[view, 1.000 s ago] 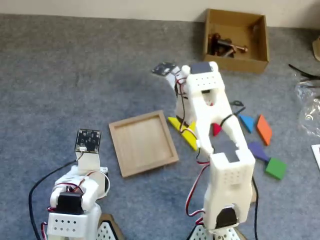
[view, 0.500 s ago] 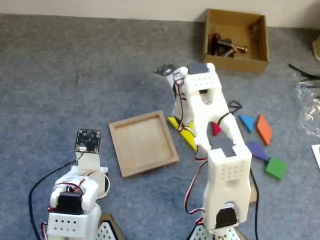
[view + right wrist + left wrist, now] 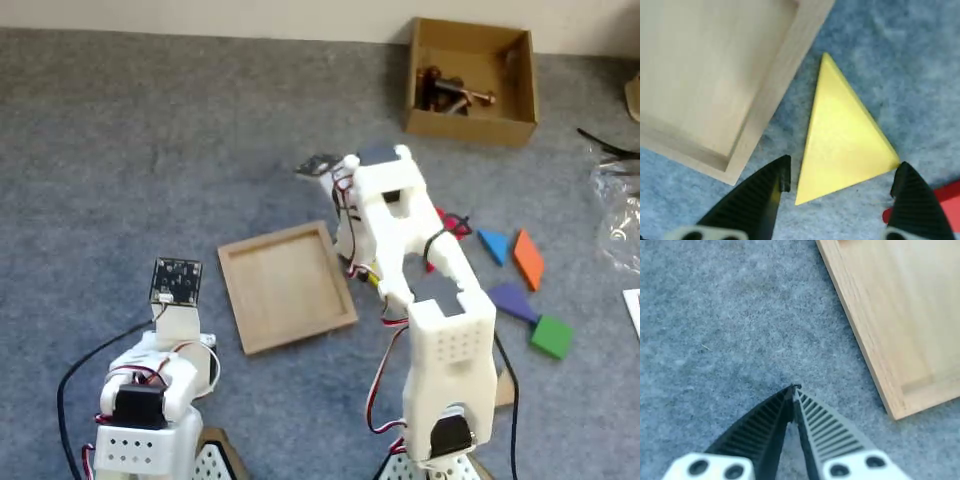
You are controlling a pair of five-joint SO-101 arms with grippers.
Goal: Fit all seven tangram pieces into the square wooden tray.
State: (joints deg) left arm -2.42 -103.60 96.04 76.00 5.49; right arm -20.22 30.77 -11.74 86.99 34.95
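Observation:
The square wooden tray (image 3: 287, 287) lies empty on the grey carpet. My right arm (image 3: 395, 215) stretches over the spot just right of the tray. Its gripper (image 3: 840, 172) is open, with one finger (image 3: 771, 181) on each side of the big yellow triangle (image 3: 842, 140), which lies flat beside the tray's rim (image 3: 790, 65). A red piece (image 3: 940, 200) lies close to the yellow one. Further right are a blue triangle (image 3: 491, 245), an orange parallelogram (image 3: 528, 258), a purple piece (image 3: 515, 300) and a green square (image 3: 551, 336). My left gripper (image 3: 794, 390) is shut and holds nothing, near a tray corner (image 3: 895, 410).
A cardboard box (image 3: 470, 68) with odds and ends stands at the back right. A plastic bag (image 3: 618, 215) and cables lie at the right edge. Open carpet stretches left of and behind the tray.
My right arm has swung left toward the tray, and its open gripper now straddles the yellow triangle. The left arm has not moved.

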